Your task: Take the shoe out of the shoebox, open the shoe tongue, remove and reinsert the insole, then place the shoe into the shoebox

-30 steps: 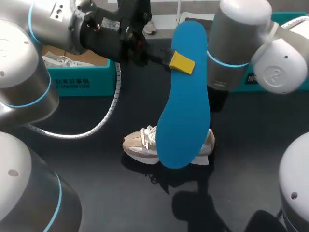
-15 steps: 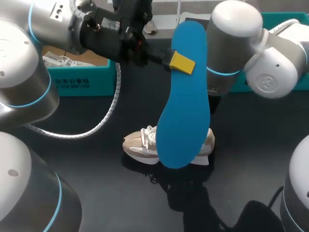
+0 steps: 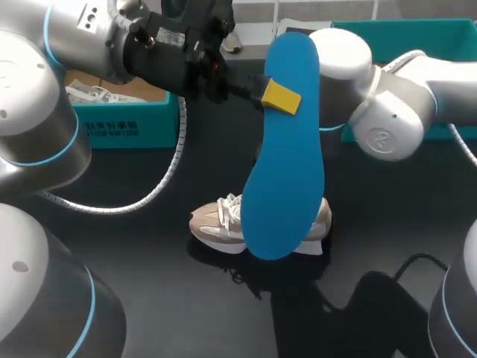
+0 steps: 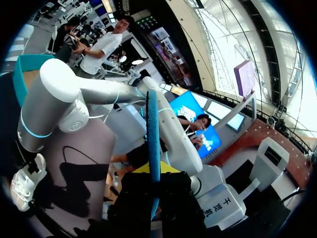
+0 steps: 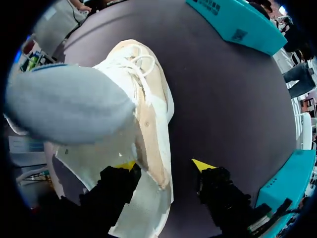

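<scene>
Shoe [image 3: 216, 224] is sitting on its sole on the dark surface [image 3: 134, 283], apart from the teal shoebox [image 3: 127, 123]. Left end effector [image 3: 276, 95] is clamping the blue insole [image 3: 283, 171] near its upper end and hanging it upright above the shoe. Right end effector [image 5: 164, 165] is sitting at the heel, fingers apart, straddling the collar wall without pinching it. Reinsertion is looking like the step in hand. Right should be closing on the collar and pinning the shoe. Left should be tilting the insole's lower end into the opening, sliding it forward under the tongue, and letting go only once it is seating flat. Otherwise the insole is likely folding or the shoe skidding.
</scene>
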You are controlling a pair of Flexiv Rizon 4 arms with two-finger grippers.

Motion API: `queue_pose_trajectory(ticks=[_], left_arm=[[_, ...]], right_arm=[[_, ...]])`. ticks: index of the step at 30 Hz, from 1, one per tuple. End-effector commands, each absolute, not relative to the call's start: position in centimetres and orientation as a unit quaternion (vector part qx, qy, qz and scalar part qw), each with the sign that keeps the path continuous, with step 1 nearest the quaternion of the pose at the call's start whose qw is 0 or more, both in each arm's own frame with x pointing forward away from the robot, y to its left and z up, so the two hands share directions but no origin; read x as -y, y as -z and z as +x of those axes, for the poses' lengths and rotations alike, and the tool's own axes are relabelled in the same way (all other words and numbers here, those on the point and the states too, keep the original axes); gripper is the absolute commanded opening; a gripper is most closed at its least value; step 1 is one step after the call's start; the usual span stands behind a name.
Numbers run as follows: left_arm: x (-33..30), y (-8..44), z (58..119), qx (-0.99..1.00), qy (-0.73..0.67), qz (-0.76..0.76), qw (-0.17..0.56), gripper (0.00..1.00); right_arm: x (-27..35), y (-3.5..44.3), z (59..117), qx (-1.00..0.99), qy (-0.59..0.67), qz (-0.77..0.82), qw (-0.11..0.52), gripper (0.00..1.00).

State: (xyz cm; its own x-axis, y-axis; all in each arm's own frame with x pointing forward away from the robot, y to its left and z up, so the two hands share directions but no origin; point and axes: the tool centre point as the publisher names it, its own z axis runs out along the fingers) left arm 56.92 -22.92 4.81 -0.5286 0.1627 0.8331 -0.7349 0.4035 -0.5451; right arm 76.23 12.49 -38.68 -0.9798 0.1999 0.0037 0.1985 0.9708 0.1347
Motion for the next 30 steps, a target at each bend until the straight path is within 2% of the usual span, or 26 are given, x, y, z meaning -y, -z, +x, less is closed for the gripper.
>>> queue_pose_trajectory(ticks=[1,2,4,5,12,17,25,26,30], left_arm=[[22.9,-4.7,56.9,0.711,-0.508,0.201,0.442,0.0],[22.9,-4.7,56.9,0.711,-0.508,0.201,0.442,0.0],[22.9,-4.7,56.9,0.711,-0.508,0.201,0.442,0.0],[22.9,-4.7,56.9,0.711,-0.508,0.201,0.442,0.0],[22.9,-4.7,56.9,0.711,-0.508,0.201,0.442,0.0],[22.9,-4.7,56.9,0.711,-0.508,0.201,0.442,0.0],[22.9,-4.7,56.9,0.711,-0.508,0.201,0.442,0.0],[22.9,-4.7,56.9,0.711,-0.508,0.201,0.442,0.0],[22.9,-4.7,56.9,0.711,-0.508,0.201,0.442,0.0]], right_arm=[[-12.8,40.7,76.4,-0.992,-0.066,0.103,-0.001,0.25],[-12.7,40.7,76.4,-0.992,-0.067,0.104,-0.002,0.24],[-12.6,40.8,76.2,-0.992,-0.068,0.11,-0.001,0.04],[-12.5,40.8,76.2,-0.991,-0.072,0.115,0.0,0.0],[-12.1,40.7,75.5,-0.986,-0.073,0.147,-0.008,0.0],[-12.1,38.3,75.2,-0.975,-0.074,0.206,-0.047,0.0],[-11.9,35.4,74.1,-0.913,-0.155,0.371,-0.067,0.0],[-12.1,35.5,74.0,-0.91,-0.159,0.373,-0.084,0.0],[-12.8,35.7,73.6,-0.9,-0.188,0.386,-0.075,0.0]])
